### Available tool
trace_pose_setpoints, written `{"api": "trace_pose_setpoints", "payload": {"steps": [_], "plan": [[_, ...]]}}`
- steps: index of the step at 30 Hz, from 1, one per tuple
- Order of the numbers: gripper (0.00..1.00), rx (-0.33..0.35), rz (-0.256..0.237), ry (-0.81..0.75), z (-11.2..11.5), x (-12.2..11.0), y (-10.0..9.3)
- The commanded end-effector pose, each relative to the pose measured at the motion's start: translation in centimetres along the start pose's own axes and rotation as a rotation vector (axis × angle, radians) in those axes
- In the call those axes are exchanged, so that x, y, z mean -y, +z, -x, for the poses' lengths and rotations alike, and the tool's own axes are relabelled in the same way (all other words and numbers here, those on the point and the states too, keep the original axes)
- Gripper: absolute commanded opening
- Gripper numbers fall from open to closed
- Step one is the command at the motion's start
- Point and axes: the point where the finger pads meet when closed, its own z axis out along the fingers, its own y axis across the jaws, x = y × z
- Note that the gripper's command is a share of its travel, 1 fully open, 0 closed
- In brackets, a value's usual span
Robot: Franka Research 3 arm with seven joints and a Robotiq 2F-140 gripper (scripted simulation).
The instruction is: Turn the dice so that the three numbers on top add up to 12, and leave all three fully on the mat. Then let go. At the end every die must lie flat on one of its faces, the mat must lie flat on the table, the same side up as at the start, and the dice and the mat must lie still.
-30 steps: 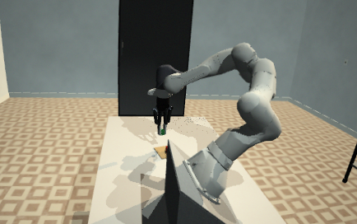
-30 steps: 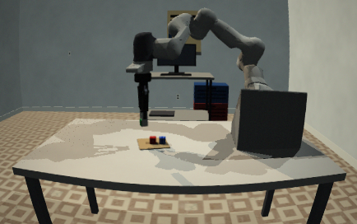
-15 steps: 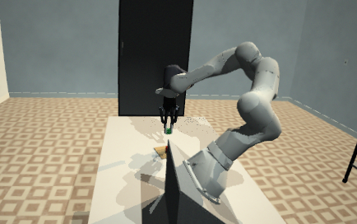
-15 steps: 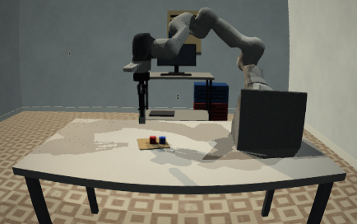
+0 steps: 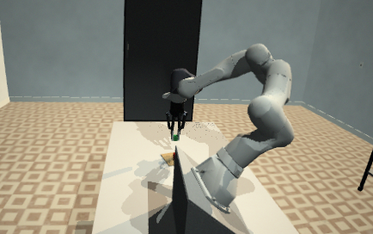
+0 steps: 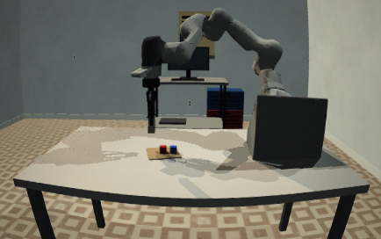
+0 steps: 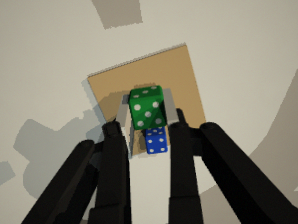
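Between the claw's (image 5: 175,137) (image 6: 151,130) (image 7: 148,106) pads, green die (image 5: 175,138) (image 7: 147,108).

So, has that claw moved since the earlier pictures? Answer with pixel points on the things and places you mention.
Yes: in the top view, the gripper (image 5: 175,137) (image 6: 151,130) (image 7: 148,104) has shifted towards the right edge of the black door (image 5: 150,52).
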Motion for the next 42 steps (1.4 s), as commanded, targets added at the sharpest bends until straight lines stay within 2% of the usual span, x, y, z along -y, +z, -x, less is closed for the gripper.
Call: {"api": "trace_pose_setpoints", "payload": {"steps": [1,6,8,16,21,42], "plan": [[0.16,-0.003,-0.003,0.016,0.0,0.2,1.2],[0.16,-0.003,-0.003,0.016,0.0,0.2,3.5],[0.16,-0.003,-0.003,0.016,0.0,0.2,3.5],[0.16,-0.003,-0.003,0.016,0.0,0.2,7.1],[0.16,-0.003,-0.003,0.016,0.0,0.2,8.5],[0.16,-0.003,-0.003,0.016,0.0,0.2,9.0]]}}
